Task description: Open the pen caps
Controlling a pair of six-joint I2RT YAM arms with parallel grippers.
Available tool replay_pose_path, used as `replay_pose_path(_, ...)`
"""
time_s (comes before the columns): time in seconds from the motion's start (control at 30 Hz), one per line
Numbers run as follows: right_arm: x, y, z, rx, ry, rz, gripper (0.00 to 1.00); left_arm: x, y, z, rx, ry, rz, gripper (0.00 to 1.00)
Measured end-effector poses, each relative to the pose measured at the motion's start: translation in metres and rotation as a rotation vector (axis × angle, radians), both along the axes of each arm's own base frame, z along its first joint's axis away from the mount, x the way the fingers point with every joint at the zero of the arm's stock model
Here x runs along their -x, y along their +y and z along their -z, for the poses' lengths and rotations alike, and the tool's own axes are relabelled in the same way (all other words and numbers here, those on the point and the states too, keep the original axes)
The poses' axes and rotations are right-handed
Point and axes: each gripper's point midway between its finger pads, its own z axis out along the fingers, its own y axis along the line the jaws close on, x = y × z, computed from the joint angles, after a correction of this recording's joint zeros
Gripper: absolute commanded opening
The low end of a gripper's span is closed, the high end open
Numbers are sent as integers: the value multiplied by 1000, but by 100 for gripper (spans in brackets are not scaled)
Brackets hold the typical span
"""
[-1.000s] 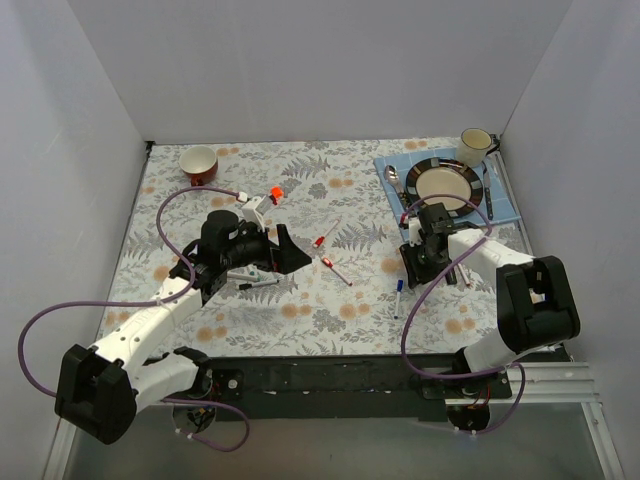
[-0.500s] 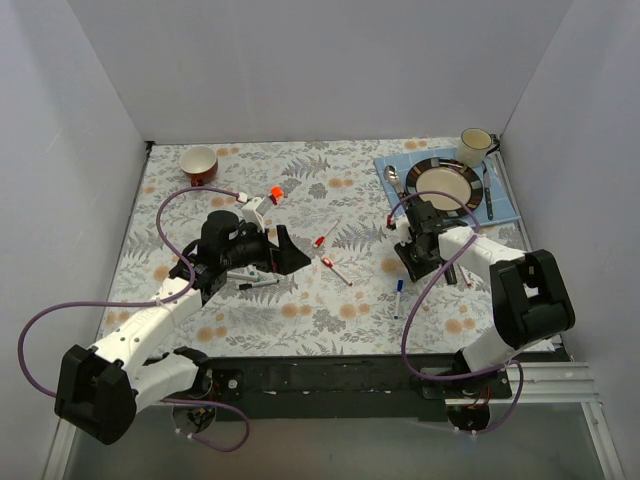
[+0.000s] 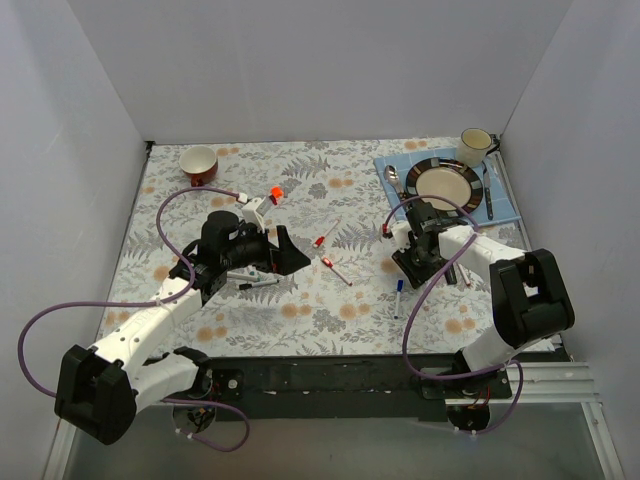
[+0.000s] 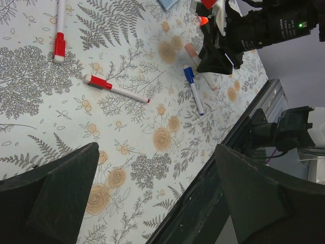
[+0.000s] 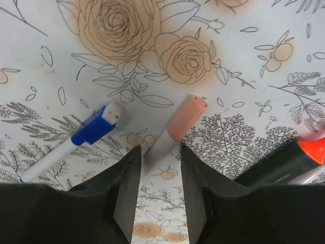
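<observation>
Pen caps (image 4: 96,82) that read clearly are all seated, so I judge 0 opened and the whole job left to do. Nearest, below and left of the plate (image 3: 443,161), lies the blue-capped pen (image 5: 66,147). Just beyond it, toward the plate, the right gripper (image 5: 160,149) straddles the salmon-capped pen (image 5: 175,129). Its jaws stand a narrow gap apart, with a sliver of pattern showing either side of the white barrel, so the pen seems not yet pinched. Well left of the plate lie 2 red-capped pens (image 3: 335,268), and farther left the left gripper (image 4: 156,148) is spread wide, holding nothing.

The salmon-capped pen's rear end vanishes beneath the right gripper. A black marker (image 5: 277,168) with an orange end is cut off by the wrist view's edge. Another pen (image 3: 258,284), under the left arm, is too small to read. Farthest, a small orange piece (image 3: 276,192) far left of the plate may be a loose cap or a capped marker; I cannot tell.
</observation>
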Motion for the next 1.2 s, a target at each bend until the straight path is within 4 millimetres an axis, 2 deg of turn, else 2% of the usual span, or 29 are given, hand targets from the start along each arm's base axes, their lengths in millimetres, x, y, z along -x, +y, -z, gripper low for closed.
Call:
replay_pose_path(0.07, 5, 0, 0, -3, 20, -14, 39, 0, 0, 0, -1, 0, 0, 98)
replay_pose_path(0.2, 13, 0, 1, -5, 55, -38, 14, 1, 0, 1, -1, 3, 1, 98)
replay_pose_path(0.3, 15, 0, 2, -10, 63, -39, 1, 1, 0, 0, 2, 5, 4, 98)
replay_pose_path(0.53, 13, 1, 1, -26, 60, -29, 1, 1, -11, -12, 110, 9, 10, 98)
replay_pose_path(0.7, 3, 6, -9, -77, 6, -24, 1, 8, -25, 6, 241, 134, 4, 98)
replay_pose_path(0.83, -7, 19, -38, -194, -83, -39, 1, 12, -53, 16, 309, 226, 33, 97)
replay_pose_path(0.97, -12, 43, -71, -371, -138, -117, 1, 11, -82, 17, 348, 243, 53, 90)
replay_pose_path(1.07, -3, 68, -93, -587, -108, -227, 1, 3, -108, 12, 382, 232, 58, 85)
replay_pose_path(1.2, 15, 81, -109, -802, -41, -329, 1, -4, -141, 12, 408, 227, 64, 83)
